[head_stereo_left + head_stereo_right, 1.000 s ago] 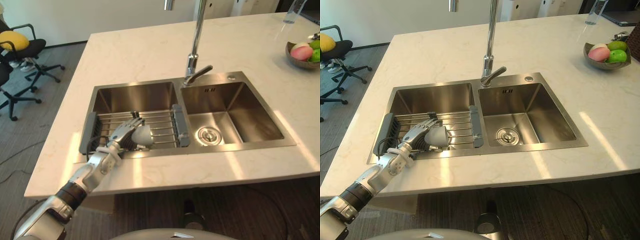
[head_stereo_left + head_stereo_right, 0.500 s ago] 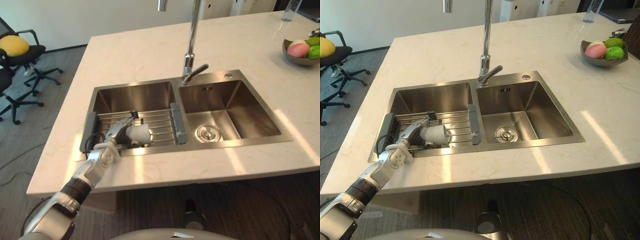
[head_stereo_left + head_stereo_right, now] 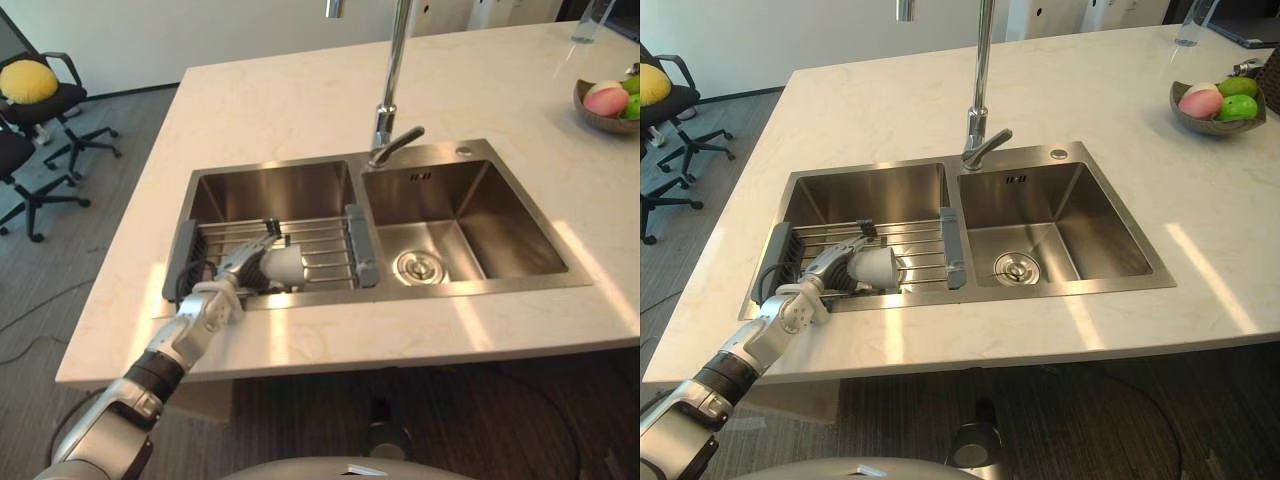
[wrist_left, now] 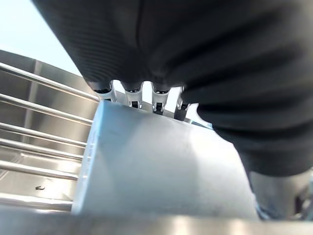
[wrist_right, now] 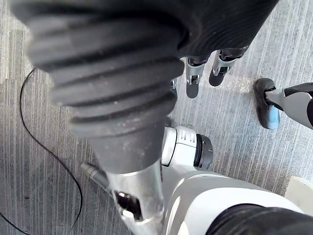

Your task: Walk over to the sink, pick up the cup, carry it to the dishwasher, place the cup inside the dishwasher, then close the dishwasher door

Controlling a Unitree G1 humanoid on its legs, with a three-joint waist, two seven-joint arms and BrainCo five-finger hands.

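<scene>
A pale grey cup point(image 3: 283, 266) lies on its side on the wire rack point(image 3: 325, 248) in the left basin of the steel sink point(image 3: 270, 188). My left hand point(image 3: 238, 270) reaches in from the counter's front edge, fingers spread over the cup's body. Seen from the left wrist, the cup point(image 4: 161, 166) sits right under the palm, with the fingers point(image 4: 132, 95) reaching to its far side. My right hand point(image 5: 195, 73) hangs over the grey floor with its fingers relaxed, holding nothing.
A tall faucet point(image 3: 392, 100) rises behind the divider between the basins. The right basin point(image 3: 470, 230) has a drain. A fruit bowl point(image 3: 1200, 118) and a glass point(image 3: 587, 25) stand at the counter's far right. Office chairs point(image 3: 40, 100) are on the floor at left.
My left hand has stayed spread on the cup, and the cup's mouth has turned to the right. The camera has shifted slightly.
</scene>
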